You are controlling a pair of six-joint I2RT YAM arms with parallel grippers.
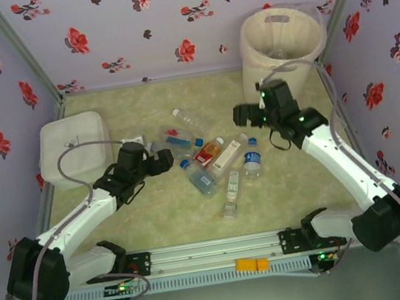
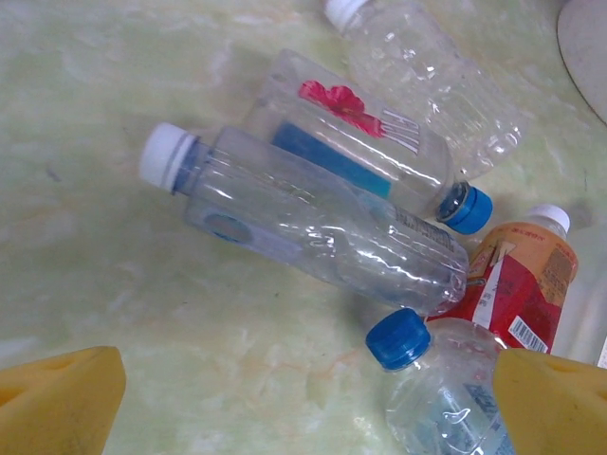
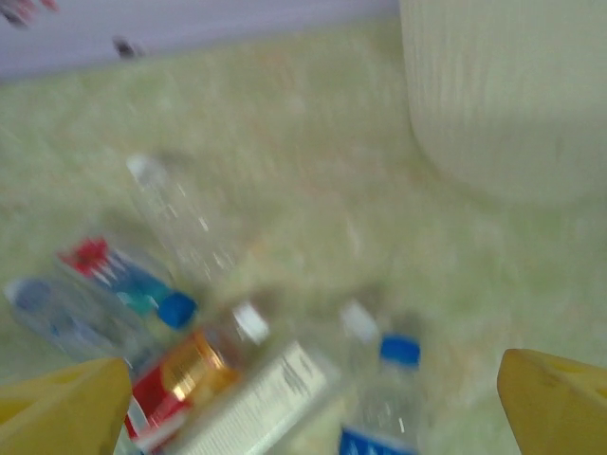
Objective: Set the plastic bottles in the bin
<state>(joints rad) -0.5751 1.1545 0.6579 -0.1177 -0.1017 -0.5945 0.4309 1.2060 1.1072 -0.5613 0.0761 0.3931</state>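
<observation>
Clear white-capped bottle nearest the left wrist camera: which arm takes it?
Left, I'd say. The left gripper, open, hovers just short of that bottle; the right gripper, also open, sits farther off, toward the bin.

Soft even light throughout; the right wrist view is motion-blurred.

**What my table holds**

The pale green, marbled table (image 1: 195,221) in front of me carries a loose cluster of plastic bottles (image 1: 203,181) near its middle, lying on their sides. An orange-red bottle (image 1: 208,152) lies against a white-labelled bottle (image 1: 227,155). A clear white-capped bottle (image 1: 190,121) lies farthest back, and a small clear bottle (image 1: 232,188) nearest me. The bin (image 1: 262,59) stands upright in the far right corner, apart from the cluster. A white box (image 1: 73,149) rests at the far left.
</observation>
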